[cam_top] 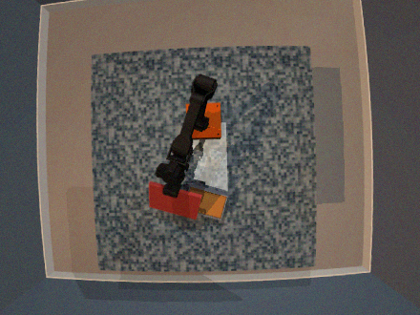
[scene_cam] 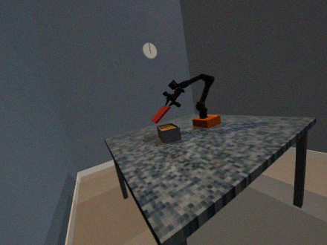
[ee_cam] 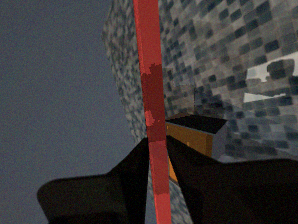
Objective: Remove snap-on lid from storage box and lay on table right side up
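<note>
The red lid point(cam_top: 167, 201) point(scene_cam: 160, 114) point(ee_cam: 150, 45) is in the air, steeply tilted, its lower edge pointing away from the arm. My gripper point(cam_top: 173, 192) point(scene_cam: 168, 105) point(ee_cam: 156, 140) is shut on the lid near one edge. The storage box point(scene_cam: 170, 136) stands open on the table, grey outside with an orange-brown inside. The box also shows in the top view point(cam_top: 217, 206), partly hidden under the lid, and in the wrist view point(ee_cam: 218, 143), partly behind a finger. In the top view the lid is mostly left of the box.
The arm's orange base block point(cam_top: 215, 119) point(scene_cam: 207, 121) stands on the speckled table point(cam_top: 267, 200) point(scene_cam: 223, 156) point(ee_cam: 235, 30). A pale, whitish patch point(cam_top: 215, 162) point(ee_cam: 275, 75) lies between base and box. The table's far edge shows beyond the lid in the wrist view.
</note>
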